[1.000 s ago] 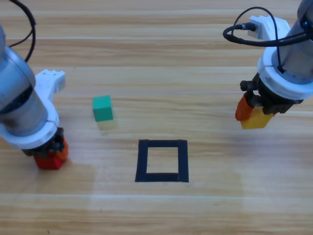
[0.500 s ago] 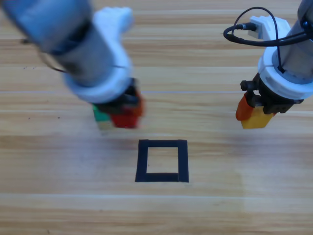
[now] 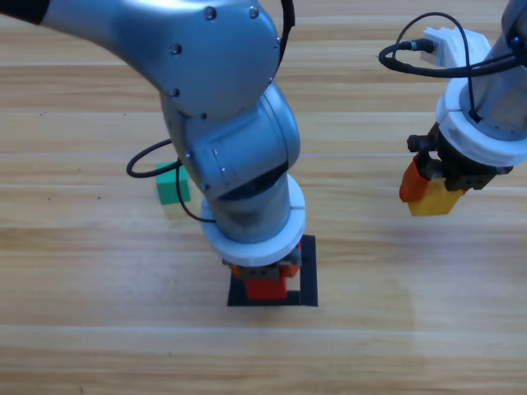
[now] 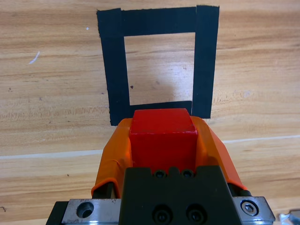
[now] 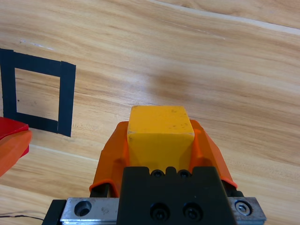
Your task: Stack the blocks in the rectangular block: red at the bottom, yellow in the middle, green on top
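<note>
The red block (image 3: 266,287) has been carried from the desk's left side to the tape rectangle (image 3: 309,271) — pinched in the left fingers (image 3: 265,276). The yellow block (image 3: 431,198) is pinched in the right fingers (image 3: 428,188), waiting — green block (image 3: 170,183) untouched.

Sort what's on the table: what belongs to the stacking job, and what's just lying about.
Job:
- red cube, held in the left claw above the black tape rectangle
- yellow cube, held in the right claw
- green cube, on the wood

Lying about:
- nothing visible beyond the wooden table
</note>
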`<move>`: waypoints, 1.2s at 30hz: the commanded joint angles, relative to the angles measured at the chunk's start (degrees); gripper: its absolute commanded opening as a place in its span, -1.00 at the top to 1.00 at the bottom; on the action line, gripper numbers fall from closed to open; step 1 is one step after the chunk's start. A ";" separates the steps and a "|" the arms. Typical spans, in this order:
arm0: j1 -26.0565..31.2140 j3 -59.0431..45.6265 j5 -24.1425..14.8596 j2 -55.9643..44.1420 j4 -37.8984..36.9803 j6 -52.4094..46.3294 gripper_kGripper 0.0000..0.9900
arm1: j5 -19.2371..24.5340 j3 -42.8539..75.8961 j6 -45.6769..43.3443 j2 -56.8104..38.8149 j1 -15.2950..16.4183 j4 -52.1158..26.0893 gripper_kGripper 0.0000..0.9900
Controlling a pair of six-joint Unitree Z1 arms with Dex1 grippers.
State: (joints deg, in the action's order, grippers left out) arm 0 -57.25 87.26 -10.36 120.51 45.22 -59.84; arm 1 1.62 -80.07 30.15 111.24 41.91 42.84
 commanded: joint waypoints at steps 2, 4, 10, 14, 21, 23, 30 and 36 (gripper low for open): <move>-0.93 1.42 -1.86 3.15 -0.57 -0.89 0.87 | 0.58 -0.44 -0.10 3.11 -1.83 1.19 0.77; -0.93 2.04 -2.30 3.86 -0.57 -0.63 0.87 | 0.58 -0.61 -0.10 3.37 -1.83 1.19 0.78; -0.93 3.36 -3.70 4.82 -1.18 1.74 0.87 | 0.31 -0.96 -0.10 4.78 -2.36 1.19 0.77; -0.93 3.27 -3.79 5.35 -1.98 2.97 0.87 | 0.31 -1.67 -0.10 5.83 -2.80 1.19 0.77; -0.93 3.00 -3.79 6.14 -3.21 4.38 0.87 | 0.31 -2.20 -0.18 5.92 -2.80 1.19 0.77; -0.93 2.92 -3.79 6.40 -3.47 4.91 0.87 | 0.31 -2.20 -0.18 6.01 -2.89 1.19 0.77; -0.40 2.30 -3.79 6.93 -3.91 6.49 0.87 | -0.21 -2.20 -0.36 6.01 -2.80 1.19 0.77; 0.39 2.12 -3.88 7.20 -4.00 7.19 0.87 | -0.04 -2.63 -0.45 6.36 -2.89 1.19 0.77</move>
State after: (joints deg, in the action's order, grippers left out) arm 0 -57.25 90.02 -13.44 124.63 42.12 -53.26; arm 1 1.58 -82.13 30.15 114.53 40.33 42.85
